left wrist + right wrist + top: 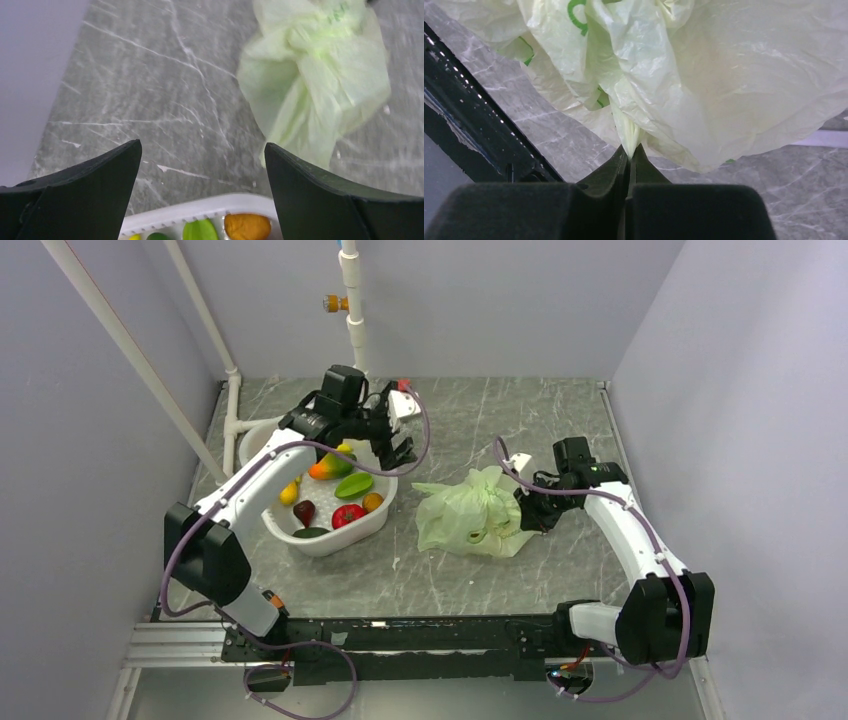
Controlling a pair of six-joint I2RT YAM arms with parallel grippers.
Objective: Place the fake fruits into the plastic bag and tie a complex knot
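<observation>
The pale-green plastic bag point(470, 512) lies crumpled on the table right of centre; it also shows in the left wrist view point(320, 75) and the right wrist view point(704, 75). Green print shows on its side. My right gripper point(629, 147) is shut on a fold of the bag at its right edge point(528, 512). The fake fruits point(335, 495) lie in the white basin point(375, 525): mango, green ones, red one, yellow banana, orange one point(247, 226). My left gripper point(202, 150) is open and empty above the basin's far right rim point(398, 452). No knot shows.
White pipes point(352, 310) stand at the back and left of the grey marble table. Walls close in on three sides. The black rail point(400, 640) runs along the near edge.
</observation>
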